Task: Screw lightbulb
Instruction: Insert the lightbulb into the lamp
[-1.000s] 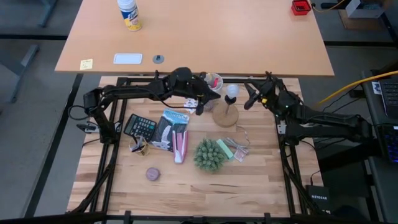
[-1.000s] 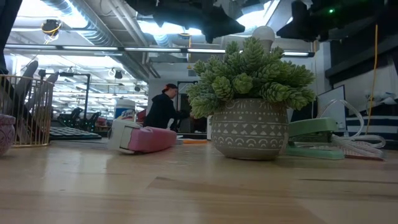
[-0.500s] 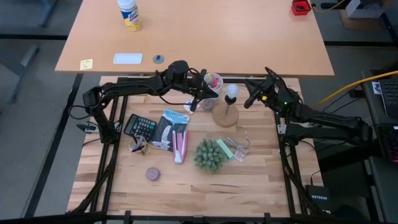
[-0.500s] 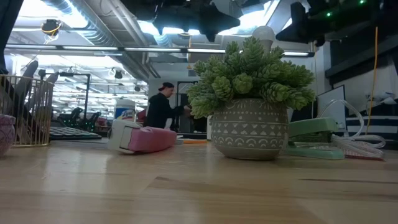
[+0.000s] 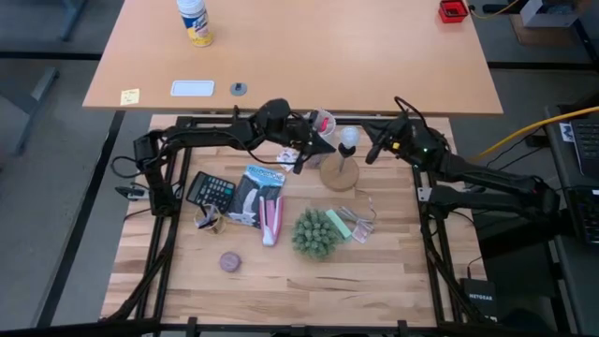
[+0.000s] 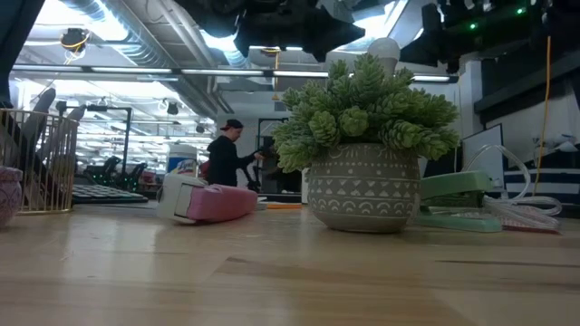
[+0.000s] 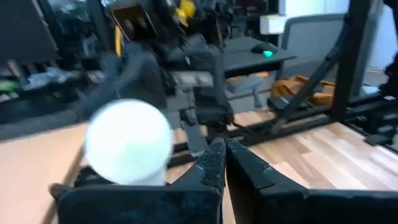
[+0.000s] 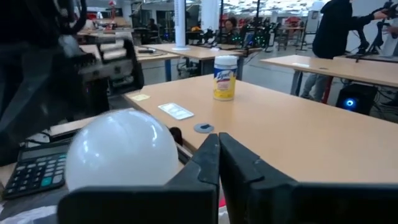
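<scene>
Pale butcher-block wood makes up the slatted work table (image 5: 374, 271), with a larger, smooth tan tabletop (image 5: 299, 56) beyond its far edge. Two dark arms reach in over the far half of the work table. The left gripper (image 5: 301, 161) hangs just to the left of a round wooden disc base (image 5: 339, 174); its fingers are pressed together with nothing between them, as the left wrist view shows (image 7: 219, 163). The right gripper (image 5: 372, 152) sits just to the right of the same base, and its fingers are likewise closed tip to tip and empty (image 8: 217, 158).

Nearer the front, a bushy green plant in a patterned grey pot (image 5: 315, 234) stands in the middle of the table. Left of it lie a pink and white handheld device (image 5: 270, 219), a white and blue packet (image 5: 251, 193) and a black calculator (image 5: 211, 190). A mint green stapler (image 5: 339, 225) lies just right of the plant.

The small white frosted lightbulb (image 5: 349, 139) stands upright on top of the wooden base, between the two grippers and held by neither; it appears close beside each gripper in the wrist views (image 7: 129, 142) (image 8: 122, 148). A small brownish round puck (image 5: 229, 262) rests alone near the front left.
</scene>
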Robot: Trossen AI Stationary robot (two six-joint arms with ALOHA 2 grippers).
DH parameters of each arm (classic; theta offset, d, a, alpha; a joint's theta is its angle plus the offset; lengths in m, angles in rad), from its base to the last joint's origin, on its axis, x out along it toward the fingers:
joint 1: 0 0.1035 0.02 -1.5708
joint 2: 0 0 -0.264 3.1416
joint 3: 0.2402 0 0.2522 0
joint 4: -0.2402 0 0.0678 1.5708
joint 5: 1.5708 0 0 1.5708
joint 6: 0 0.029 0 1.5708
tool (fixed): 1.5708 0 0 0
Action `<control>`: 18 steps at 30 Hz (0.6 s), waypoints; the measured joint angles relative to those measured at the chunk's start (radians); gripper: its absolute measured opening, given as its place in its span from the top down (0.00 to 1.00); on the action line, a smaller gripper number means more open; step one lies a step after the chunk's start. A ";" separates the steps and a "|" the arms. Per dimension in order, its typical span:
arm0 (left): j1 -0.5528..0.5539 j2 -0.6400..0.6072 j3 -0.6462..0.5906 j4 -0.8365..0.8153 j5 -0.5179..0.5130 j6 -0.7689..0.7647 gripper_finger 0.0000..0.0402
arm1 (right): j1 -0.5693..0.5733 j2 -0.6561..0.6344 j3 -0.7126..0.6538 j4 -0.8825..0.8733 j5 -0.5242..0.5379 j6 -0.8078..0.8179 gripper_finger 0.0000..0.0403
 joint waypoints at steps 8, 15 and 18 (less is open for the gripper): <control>0.000 0.012 0.000 0.060 -0.006 0.001 0.99 | 0.000 0.024 0.000 0.018 0.000 -0.004 0.95; -0.007 0.056 0.001 0.154 -0.006 -0.021 0.99 | 0.000 0.024 0.000 0.018 0.009 -0.005 0.98; -0.006 0.068 0.001 0.163 -0.014 -0.037 0.99 | 0.000 0.023 0.000 0.018 0.009 -0.005 0.99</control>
